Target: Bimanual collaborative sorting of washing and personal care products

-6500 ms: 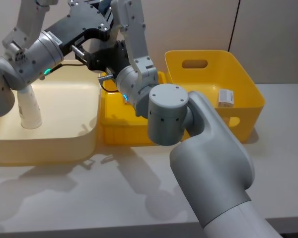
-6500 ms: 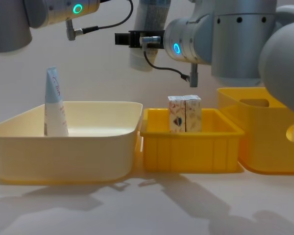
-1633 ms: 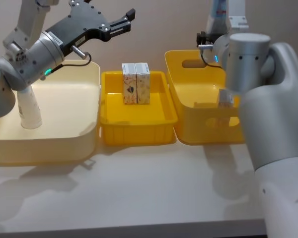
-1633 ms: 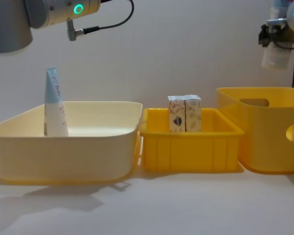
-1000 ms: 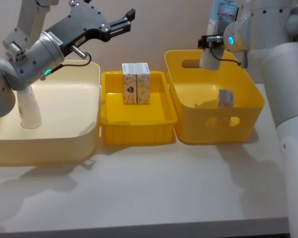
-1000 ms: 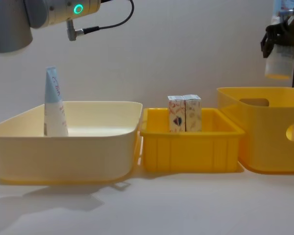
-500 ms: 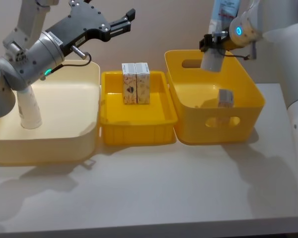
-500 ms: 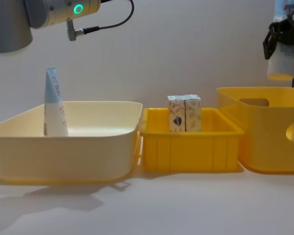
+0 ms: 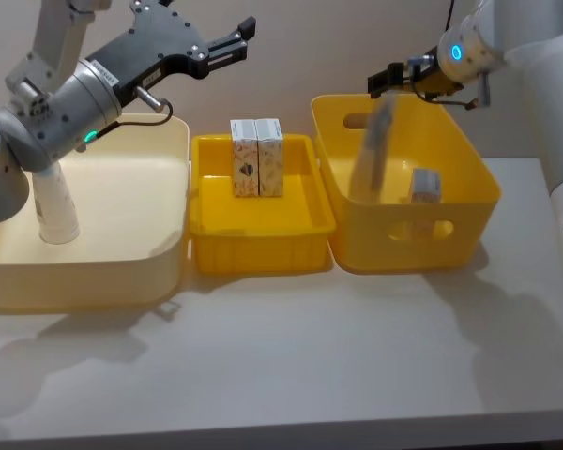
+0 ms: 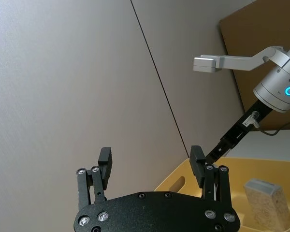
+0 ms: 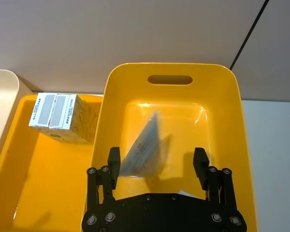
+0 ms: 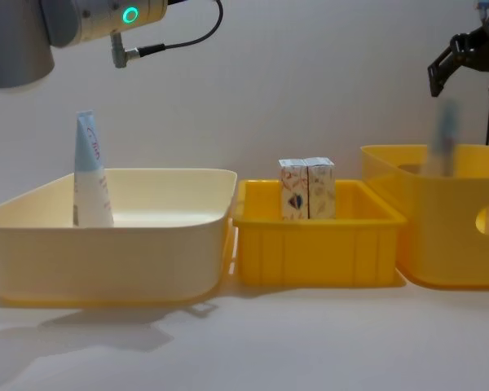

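A pale blue-white squeeze tube (image 9: 371,150) hangs blurred and tilted in mid-air inside the deep yellow bin (image 9: 403,239), also seen as the tube (image 12: 444,138) and the tube (image 11: 145,147). My right gripper (image 9: 401,77) is open just above it, holding nothing. A small whitish box (image 9: 425,185) lies on that bin's floor. Two printed boxes (image 9: 256,157) stand side by side in the shallow yellow tray (image 9: 263,253). Another tube (image 9: 54,206) stands upright in the cream bin (image 9: 122,272). My left gripper (image 9: 239,37) is open, raised above the tray's back left.
The three bins stand in a row at the back of the white table (image 9: 291,356), cream on the left, shallow tray in the middle, deep yellow on the right. A plain wall stands close behind them.
My right gripper has opened and let go of the tube, which now drops into the deep yellow bin. The left arm has not moved.
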Controlling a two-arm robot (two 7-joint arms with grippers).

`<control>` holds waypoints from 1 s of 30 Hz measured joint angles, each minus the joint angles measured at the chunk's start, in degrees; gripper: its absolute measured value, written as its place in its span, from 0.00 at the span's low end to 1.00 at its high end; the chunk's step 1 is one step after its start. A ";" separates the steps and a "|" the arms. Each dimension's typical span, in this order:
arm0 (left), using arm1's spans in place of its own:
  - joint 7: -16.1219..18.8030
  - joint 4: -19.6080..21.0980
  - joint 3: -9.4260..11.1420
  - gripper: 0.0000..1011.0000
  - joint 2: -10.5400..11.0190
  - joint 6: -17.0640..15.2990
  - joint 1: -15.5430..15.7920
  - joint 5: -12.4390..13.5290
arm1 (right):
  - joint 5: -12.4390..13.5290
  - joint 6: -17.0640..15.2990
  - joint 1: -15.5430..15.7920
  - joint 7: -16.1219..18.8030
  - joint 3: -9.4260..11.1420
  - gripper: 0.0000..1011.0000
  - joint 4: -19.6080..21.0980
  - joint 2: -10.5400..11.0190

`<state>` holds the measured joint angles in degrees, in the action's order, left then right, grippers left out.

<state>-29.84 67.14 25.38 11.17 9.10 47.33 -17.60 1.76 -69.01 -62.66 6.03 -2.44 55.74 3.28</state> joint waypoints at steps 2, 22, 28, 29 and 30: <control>0.00 0.00 0.00 0.99 0.00 0.00 0.00 0.00 | 0.03 -0.22 -0.13 0.12 -0.02 0.94 -0.11 0.06; 0.00 0.00 0.00 0.99 0.00 0.00 0.00 0.00 | 0.15 -0.85 -0.52 0.51 -0.03 0.99 -0.44 0.22; 0.00 0.00 0.00 0.99 0.00 0.00 0.00 0.00 | 0.16 -0.90 -0.56 0.55 -0.03 0.99 -0.49 0.25; 0.00 0.00 0.00 0.99 0.00 0.00 0.00 0.00 | 0.16 -0.90 -0.56 0.55 -0.03 0.99 -0.49 0.25; 0.00 0.00 0.00 0.99 0.00 0.00 0.00 0.00 | 0.15 -0.91 -0.56 0.57 -0.03 0.99 -0.50 0.25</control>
<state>-29.85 67.14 25.37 11.16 9.10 47.33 -17.60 1.91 -69.91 -63.22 6.59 -2.47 55.24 3.54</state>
